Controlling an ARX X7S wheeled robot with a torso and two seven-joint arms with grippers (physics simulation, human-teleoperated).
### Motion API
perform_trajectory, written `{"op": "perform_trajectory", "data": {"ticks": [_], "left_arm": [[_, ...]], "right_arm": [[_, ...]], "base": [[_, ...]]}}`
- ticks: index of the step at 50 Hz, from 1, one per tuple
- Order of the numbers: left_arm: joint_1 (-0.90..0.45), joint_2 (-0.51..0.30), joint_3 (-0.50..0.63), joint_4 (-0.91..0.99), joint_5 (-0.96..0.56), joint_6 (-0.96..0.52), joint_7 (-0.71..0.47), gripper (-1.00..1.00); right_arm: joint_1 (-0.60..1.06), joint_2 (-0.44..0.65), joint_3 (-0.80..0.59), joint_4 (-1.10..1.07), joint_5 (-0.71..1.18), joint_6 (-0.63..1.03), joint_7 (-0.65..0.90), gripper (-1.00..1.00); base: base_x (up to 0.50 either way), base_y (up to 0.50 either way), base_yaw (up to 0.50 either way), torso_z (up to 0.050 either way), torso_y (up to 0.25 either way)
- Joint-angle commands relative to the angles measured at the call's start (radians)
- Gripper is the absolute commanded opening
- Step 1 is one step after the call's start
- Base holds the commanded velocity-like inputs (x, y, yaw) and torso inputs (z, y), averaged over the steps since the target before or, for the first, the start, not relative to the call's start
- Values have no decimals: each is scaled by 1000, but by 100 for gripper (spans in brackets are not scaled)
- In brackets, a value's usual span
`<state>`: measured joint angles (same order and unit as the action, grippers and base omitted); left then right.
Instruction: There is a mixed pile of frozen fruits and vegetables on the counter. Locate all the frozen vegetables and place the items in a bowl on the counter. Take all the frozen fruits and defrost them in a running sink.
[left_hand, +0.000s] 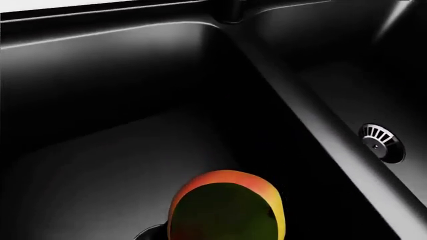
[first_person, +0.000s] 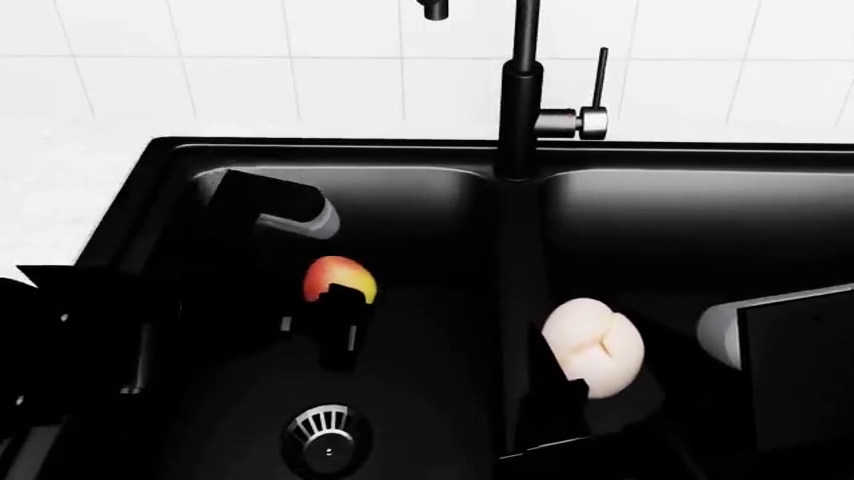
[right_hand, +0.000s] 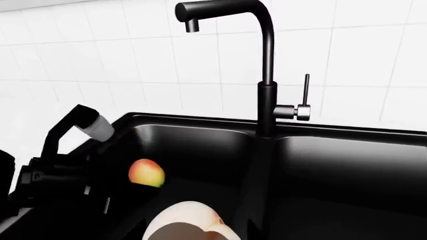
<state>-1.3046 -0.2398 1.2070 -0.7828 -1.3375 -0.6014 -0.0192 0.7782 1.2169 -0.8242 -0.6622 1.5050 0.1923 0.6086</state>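
Both arms are over the black sink (first_person: 174, 160), and each one is carrying a fruit. This looks like the defrosting step. The left gripper (first_person: 336, 310) is closed around the red-and-yellow fruit (first_person: 339, 277) and holds it over the basin on the left side of the faucet (first_person: 521, 90), a bit behind the silver drain strainer (first_person: 327, 438). The right gripper (first_person: 567, 385) is closed around the pale cream fruit (first_person: 594, 345) and holds it just right of the wall between the two basins.

I can see no water coming out of the faucet. Its little handle (first_person: 601, 85) sticks straight up. So next, I think, the fruits need to be let go down in the sink, and then one gripper has to reach the handle to start the water.

The basins look bare apart from their strainers. I cannot tell if either fruit touches the bottom. The bowl and the vegetables are out of sight.
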Motion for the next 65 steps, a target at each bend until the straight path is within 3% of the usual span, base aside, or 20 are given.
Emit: {"op": "perform_trajectory", "data": {"ticks": [1, 27, 28, 35, 38, 44, 52, 58, 65], "left_arm": [[-42, 64, 49, -152, 20, -18, 36, -100], [-11, 88, 72, -193, 32, -37, 67, -100], [-10, 87, 71, -193, 31, -39, 67, 100], [-4, 46, 46, -109, 1, -52, 20, 100], [0, -49, -7, 55, -49, -48, -78, 100], [14, -273, -61, 531, -65, -29, -382, 100], [164, -478, -196, 951, -88, 172, -683, 100], [168, -547, -225, 1189, -122, 170, -873, 100], [152, -598, -245, 1297, -152, 157, -954, 100]], "right_arm": [[-22, 20, 9, -2, -7, -42, -27, -100], [-47, 13, 4, 7, -18, -54, -34, -100], [-49, 12, 4, 8, -19, -55, -35, -100], [-48, 13, 4, 4, -15, -50, -33, -100], [-51, 14, 3, 6, -14, -50, -34, -100], [-12, -14, 4, 19, 9, -7, -25, -100], [128, -109, -2, 63, 63, 129, -9, -100], [272, -193, -21, 129, 104, 266, -2, -100], [391, -321, -79, 219, 113, 401, -26, -100]], "base": [[0, 0, 0, 0, 0], [0, 0, 0, 0, 0], [0, 0, 0, 0, 0], [0, 0, 0, 0, 0], [0, 0, 0, 0, 0], [0, 0, 0, 0, 0], [0, 0, 0, 0, 0], [0, 0, 0, 0, 0], [0, 0, 0, 0, 0]]}}
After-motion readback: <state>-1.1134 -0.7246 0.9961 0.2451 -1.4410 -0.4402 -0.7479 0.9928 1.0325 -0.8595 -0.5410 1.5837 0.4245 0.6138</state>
